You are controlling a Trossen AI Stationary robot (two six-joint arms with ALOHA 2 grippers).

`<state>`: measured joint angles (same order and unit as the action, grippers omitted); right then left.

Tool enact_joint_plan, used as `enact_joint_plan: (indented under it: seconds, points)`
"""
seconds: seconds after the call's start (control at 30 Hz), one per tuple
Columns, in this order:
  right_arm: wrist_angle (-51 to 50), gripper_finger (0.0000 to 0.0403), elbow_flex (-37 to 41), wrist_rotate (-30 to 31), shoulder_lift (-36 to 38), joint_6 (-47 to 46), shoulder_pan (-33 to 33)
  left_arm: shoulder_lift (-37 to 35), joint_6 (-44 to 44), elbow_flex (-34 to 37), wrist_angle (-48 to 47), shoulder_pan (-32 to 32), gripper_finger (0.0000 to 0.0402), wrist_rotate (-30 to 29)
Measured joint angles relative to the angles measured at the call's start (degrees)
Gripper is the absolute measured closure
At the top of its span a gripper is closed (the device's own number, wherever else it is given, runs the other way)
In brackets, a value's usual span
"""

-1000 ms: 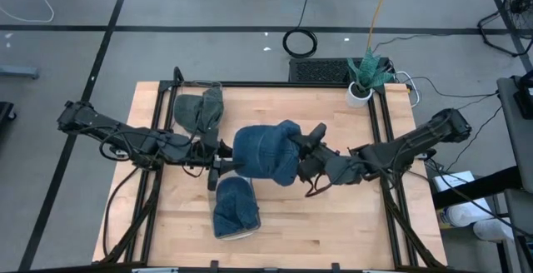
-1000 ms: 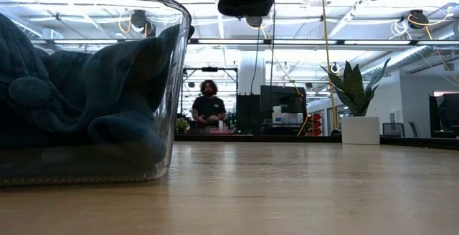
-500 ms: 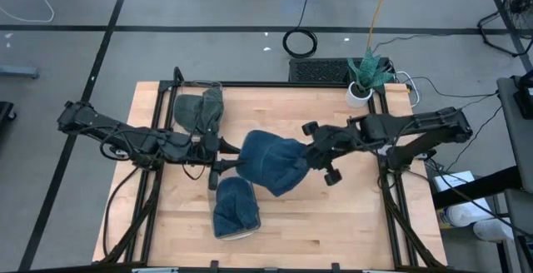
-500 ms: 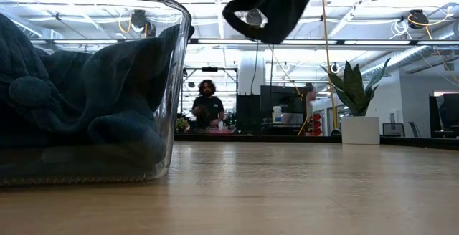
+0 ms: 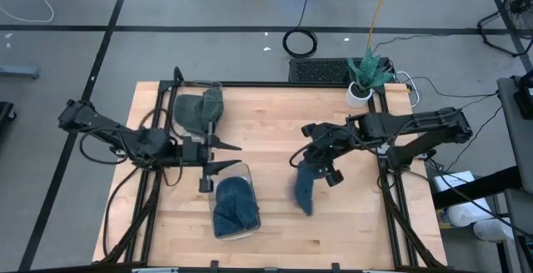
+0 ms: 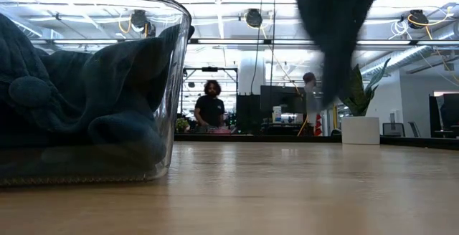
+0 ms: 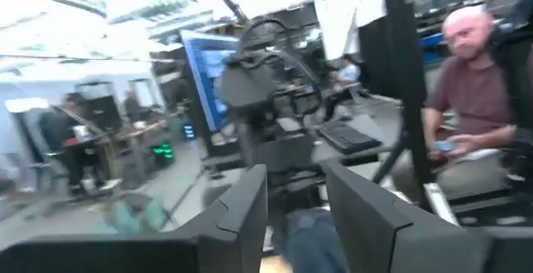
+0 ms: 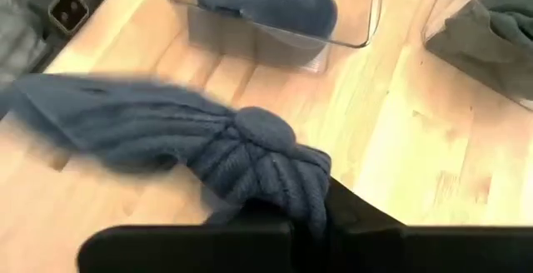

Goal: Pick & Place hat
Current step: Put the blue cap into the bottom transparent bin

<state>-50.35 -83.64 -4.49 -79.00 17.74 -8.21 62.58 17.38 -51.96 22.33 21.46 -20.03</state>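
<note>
While the right gripper pinches the blue knit hat by its crown, I see the hat hanging clear of the table, dangling down from the jaws over bare wood on the right-centre of the tabletop. Its long axis runs from the pinched crown down to the loose brim, roughly vertical in the low view. The right wrist view shows the fingers pressed together on the gathered top. The clear bin already holding a blue hat sits toward the left arm's side, well apart from the dangling one; a second bin with a grey-green hat is at the far left of the table. The left gripper is empty, fingers spread, hovering just beside the clear bin. My read: the right arm carries, so the move turns on swinging hat leftward toward the bin.
</note>
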Motion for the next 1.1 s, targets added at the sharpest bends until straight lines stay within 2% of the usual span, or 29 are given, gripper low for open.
enact_joint_plan:
  seconds: [0.1, 0.3, 0.5, 0.63, 0.9, 1.0, 1.1]
  points:
    - [3.02, 0.0403, 0.0, 2.41, 0.0, -3.38, 0.0, -0.01, -0.23, -0.02, -0.92, 0.37, 0.0274, -3.09]
    - [12.74, 0.0403, 0.0, 24.29, 0.0, -14.28, 0.95, 1.77, -2.81, -0.04, -1.12, -0.97, 0.0275, -4.88]
    - [19.83, 0.0403, 0.0, 35.26, 0.0, -16.39, 3.44, 6.82, 2.72, -0.04, -1.01, -0.95, 0.0275, -12.71]
    - [24.13, 0.0403, 0.0, 35.89, -0.41, -14.72, 5.57, 11.28, 8.52, -0.02, 3.62, -0.84, 0.0275, -18.93]
    - [26.34, 0.0403, 0.02, 35.74, -0.44, -12.48, 9.45, 18.54, 27.27, -0.46, 12.68, 0.52, 0.0272, -33.39]
    - [27.2, 0.0403, 0.02, 35.78, -0.44, -12.41, 10.53, 21.62, 30.5, -2.86, 12.04, 1.05, 0.0254, -39.57]
    - [31.12, 0.0403, 1.12, 35.69, -0.44, -11.44, 10.91, 24.64, 30.13, -6.79, 12.28, 1.07, 0.0226, -44.26]
